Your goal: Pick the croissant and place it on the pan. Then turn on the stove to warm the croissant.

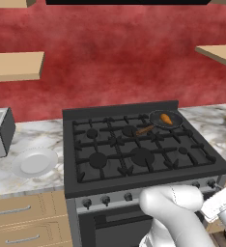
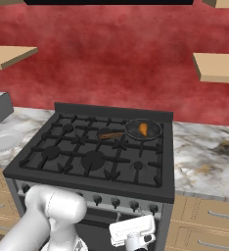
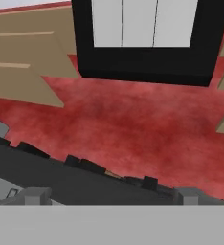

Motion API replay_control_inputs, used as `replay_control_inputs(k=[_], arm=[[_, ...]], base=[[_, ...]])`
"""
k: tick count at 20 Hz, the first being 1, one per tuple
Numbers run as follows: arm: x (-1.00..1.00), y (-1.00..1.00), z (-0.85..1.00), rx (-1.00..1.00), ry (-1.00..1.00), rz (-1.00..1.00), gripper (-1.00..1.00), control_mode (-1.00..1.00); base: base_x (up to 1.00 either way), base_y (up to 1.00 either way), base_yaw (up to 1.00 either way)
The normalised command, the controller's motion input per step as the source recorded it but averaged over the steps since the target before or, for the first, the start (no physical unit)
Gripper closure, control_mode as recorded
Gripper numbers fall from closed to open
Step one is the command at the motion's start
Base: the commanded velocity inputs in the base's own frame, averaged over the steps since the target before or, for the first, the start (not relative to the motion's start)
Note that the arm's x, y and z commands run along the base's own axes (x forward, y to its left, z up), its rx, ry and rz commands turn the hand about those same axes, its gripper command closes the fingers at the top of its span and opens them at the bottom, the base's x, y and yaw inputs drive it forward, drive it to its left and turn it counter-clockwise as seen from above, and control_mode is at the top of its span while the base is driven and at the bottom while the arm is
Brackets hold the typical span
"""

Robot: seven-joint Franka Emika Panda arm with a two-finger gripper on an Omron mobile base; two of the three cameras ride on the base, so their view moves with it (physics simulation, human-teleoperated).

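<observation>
The croissant (image 1: 166, 118) already lies in the pan (image 1: 165, 119) at the back right of the stove (image 1: 134, 149). The gripper (image 2: 132, 234), jaws spread wide and empty, hangs below the stove's knob row; it could twist the wrong knob and light another burner.

Stove (image 1: 139, 154) is showing matt black cast-iron grates and a silver metal front with dark knobs. Pan (image 1: 165, 119) is looking dark, slightly glossy, with a brown wooden handle. Croissant (image 1: 166, 118) is reading as smooth orange-brown. Counter (image 1: 42, 140) is showing polished veined marble. Plate (image 1: 34, 162) is looking glossy white. Toaster (image 1: 0, 130) is shining silver metal. Wall (image 1: 115, 58) is looking rough mottled red. Shelves (image 1: 16, 65) are appearing as matt light wood.
</observation>
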Motion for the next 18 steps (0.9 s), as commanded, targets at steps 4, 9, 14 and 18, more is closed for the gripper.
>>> replay_control_inputs(k=[4, 9, 14, 18], arm=[[0.06, 0.0, -0.09, 0.03, 0.05, -0.02, -1.0, -1.0], [0.06, 0.0, -0.02, 0.02, 0.04, -0.03, -1.0, -1.0], [0.02, 0.02, 0.0, 0.02, 0.05, -0.05, -1.0, -1.0], [0.0, 0.06, -0.03, 0.0, 0.09, -0.06, -1.0, -1.0]], base=[[0.0, 0.0, 0.0], [0.0, 0.0, 0.0], [0.0, 0.0, 0.0], [0.0, 0.0, 0.0]])
